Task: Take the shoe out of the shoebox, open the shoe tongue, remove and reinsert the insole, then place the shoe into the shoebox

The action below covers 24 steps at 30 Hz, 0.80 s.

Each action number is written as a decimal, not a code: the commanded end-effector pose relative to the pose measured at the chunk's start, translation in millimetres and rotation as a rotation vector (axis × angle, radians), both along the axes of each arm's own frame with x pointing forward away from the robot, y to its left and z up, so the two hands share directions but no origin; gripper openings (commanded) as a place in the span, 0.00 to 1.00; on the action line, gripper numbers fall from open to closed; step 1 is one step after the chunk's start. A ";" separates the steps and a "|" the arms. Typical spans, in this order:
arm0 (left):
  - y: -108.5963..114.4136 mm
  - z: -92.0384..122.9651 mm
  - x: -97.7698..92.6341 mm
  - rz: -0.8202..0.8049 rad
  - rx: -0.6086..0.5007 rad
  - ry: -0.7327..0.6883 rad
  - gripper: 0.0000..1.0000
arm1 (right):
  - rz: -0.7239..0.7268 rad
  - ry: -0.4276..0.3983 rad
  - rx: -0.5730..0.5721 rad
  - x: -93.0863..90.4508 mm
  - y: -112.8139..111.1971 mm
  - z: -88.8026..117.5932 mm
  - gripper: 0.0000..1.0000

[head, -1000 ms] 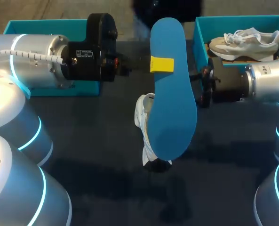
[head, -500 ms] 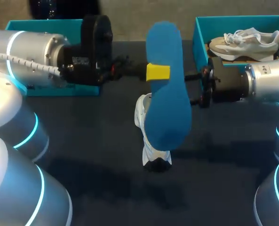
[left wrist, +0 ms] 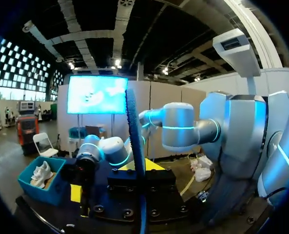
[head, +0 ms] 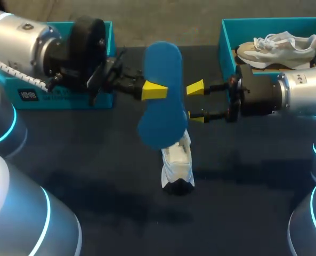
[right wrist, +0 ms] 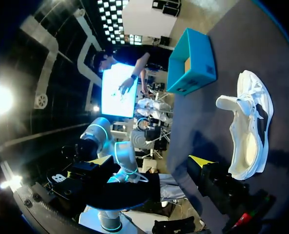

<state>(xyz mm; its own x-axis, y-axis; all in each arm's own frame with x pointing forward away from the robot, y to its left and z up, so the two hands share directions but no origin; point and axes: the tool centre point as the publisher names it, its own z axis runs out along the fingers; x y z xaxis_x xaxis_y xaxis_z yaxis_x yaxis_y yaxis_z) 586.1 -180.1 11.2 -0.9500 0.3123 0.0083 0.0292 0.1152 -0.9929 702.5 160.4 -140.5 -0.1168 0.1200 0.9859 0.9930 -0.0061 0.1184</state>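
Head view: left gripper (head: 156, 90) is clamped on the blue insole (head: 159, 120), held above the white shoe (head: 177, 166) (lying on the table (head: 94, 160)); right gripper (head: 196, 102) gapes wide, holding nothing.

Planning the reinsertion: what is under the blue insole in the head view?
The white shoe on the table, below the blue insole that the left gripper holds. Its far end is hidden by the insole.
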 end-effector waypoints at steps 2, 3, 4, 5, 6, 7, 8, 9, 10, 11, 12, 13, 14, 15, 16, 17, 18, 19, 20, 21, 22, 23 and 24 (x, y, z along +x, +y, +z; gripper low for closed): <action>6.0 1.0 13.6 -0.031 0.036 -0.374 0.00 | -0.001 0.001 -0.001 -0.1 2.1 -0.4 1.00; 6.0 1.0 13.6 -0.031 0.036 -0.374 0.00 | -0.001 0.001 -0.001 -0.1 2.1 -0.4 1.00; 6.0 1.0 13.6 -0.031 0.036 -0.374 0.00 | -0.001 0.001 -0.001 -0.1 2.1 -0.4 1.00; 6.0 1.0 13.6 -0.031 0.036 -0.374 0.00 | -0.001 0.001 -0.001 -0.1 2.1 -0.4 1.00; 6.0 1.0 13.6 -0.031 0.036 -0.374 0.00 | -0.001 0.001 -0.001 -0.1 2.1 -0.4 1.00; 6.0 1.0 13.6 -0.031 0.036 -0.374 0.00 | -0.001 0.001 -0.001 -0.1 2.1 -0.4 1.00; 6.0 1.0 13.6 -0.031 0.036 -0.374 0.00 | -0.001 0.001 -0.001 -0.1 2.1 -0.4 1.00; 6.0 1.0 13.6 -0.031 0.036 -0.374 0.00 | -0.001 0.001 -0.001 -0.1 2.1 -0.4 1.00; 6.0 1.0 13.6 -0.031 0.036 -0.374 0.00 | -0.001 0.001 -0.001 -0.1 2.1 -0.4 1.00; 6.0 1.0 13.6 -0.031 0.036 -0.374 0.00 | -0.001 0.001 -0.001 -0.1 2.1 -0.4 1.00; 6.0 1.0 13.6 -0.031 0.036 -0.374 0.00 | -0.001 0.001 -0.001 -0.1 2.1 -0.4 1.00; 6.0 1.0 13.6 -0.031 0.036 -0.374 0.00 | -0.001 0.001 -0.001 -0.1 2.1 -0.4 1.00; 6.0 1.0 13.6 -0.031 0.036 -0.374 0.00 | -0.001 0.001 -0.001 -0.1 2.1 -0.4 1.00; 6.0 1.0 13.6 -0.031 0.036 -0.374 0.00 | -0.001 0.001 -0.001 -0.1 2.1 -0.4 1.00; 6.0 1.0 13.6 -0.031 0.036 -0.374 0.00 | -0.001 0.001 -0.001 -0.1 2.1 -0.4 1.00; 5.4 -2.6 15.1 -0.030 0.016 -0.427 0.00 | -0.001 0.001 -0.001 -0.1 2.1 -0.4 1.00; 5.0 -6.8 17.1 -0.027 0.009 -0.475 0.00 | -0.001 0.001 -0.001 -0.1 2.1 -0.4 1.00; 4.3 -9.7 18.8 -0.021 -0.006 -0.522 0.00 | -0.001 0.001 -0.001 -0.1 2.1 -0.4 1.00; 4.7 -12.8 18.9 -0.042 -0.014 -0.592 0.00 | -0.001 0.001 -0.001 -0.1 2.1 -0.4 1.00; 4.8 -14.0 18.8 -0.031 -0.023 -0.600 0.00 | -0.001 0.001 -0.001 -0.1 2.1 -0.4 1.00; 4.2 -14.9 19.6 -0.040 -0.053 -0.661 0.00 | -0.001 0.001 -0.001 -0.1 2.1 -0.4 1.00; 4.6 -15.9 18.8 -0.052 -0.061 -0.702 0.00 | -0.001 0.001 -0.001 -0.1 2.1 -0.4 1.00; 4.2 -15.7 18.7 -0.048 -0.087 -0.757 0.00 | -0.001 0.001 -0.001 -0.1 2.1 -0.4 1.00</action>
<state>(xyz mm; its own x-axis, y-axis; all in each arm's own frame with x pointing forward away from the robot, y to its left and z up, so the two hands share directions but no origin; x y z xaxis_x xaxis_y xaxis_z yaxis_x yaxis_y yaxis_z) 608.1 -176.1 3.0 -0.7793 0.3480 -0.5212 0.5815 0.0914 -0.8084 703.2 161.1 -140.8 -0.1172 0.1186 0.9860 0.9929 -0.0052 0.1186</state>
